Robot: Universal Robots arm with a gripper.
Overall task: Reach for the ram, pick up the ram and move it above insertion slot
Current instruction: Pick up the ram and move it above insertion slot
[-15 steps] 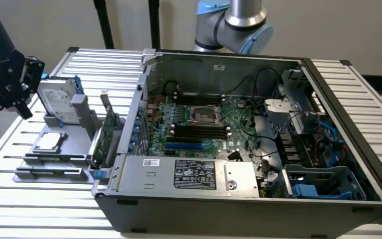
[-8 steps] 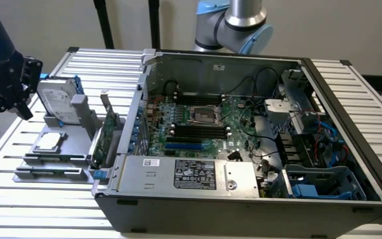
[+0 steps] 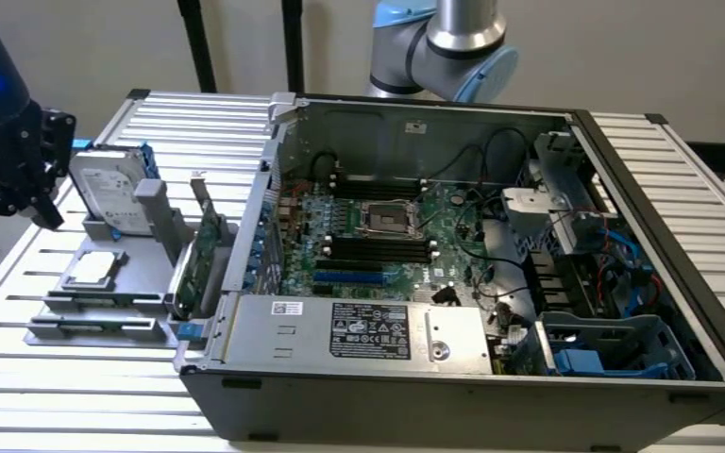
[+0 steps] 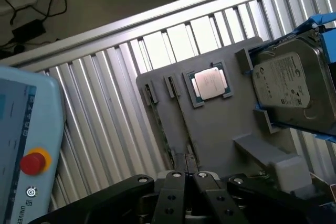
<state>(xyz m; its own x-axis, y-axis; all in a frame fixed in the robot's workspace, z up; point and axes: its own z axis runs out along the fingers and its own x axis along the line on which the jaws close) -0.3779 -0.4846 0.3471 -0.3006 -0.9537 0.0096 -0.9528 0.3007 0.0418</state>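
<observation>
The ram point(image 4: 180, 118) stands on edge in a long holder of the grey fixture point(image 4: 220, 124), beside the square silver processor chip point(image 4: 210, 83). In the exterior view the ram point(image 3: 102, 301) lies near the fixture's front. My gripper point(image 4: 186, 178) hangs above the end of that holder, shut and holding nothing. The exterior view places the gripper point(image 3: 45, 209) high off the fixture's far left corner, apart from the ram. Inside the open computer case, the insertion slot point(image 3: 377, 247) is one of several parallel black sockets on the motherboard.
A hard drive point(image 3: 109, 193) in a blue bracket and a green expansion card point(image 3: 201, 255) stand on the fixture. A second thin holder point(image 4: 160, 124) runs parallel to the ram. The case wall point(image 3: 252, 226) rises between fixture and motherboard. A teach pendant point(image 4: 26, 145) lies on the table.
</observation>
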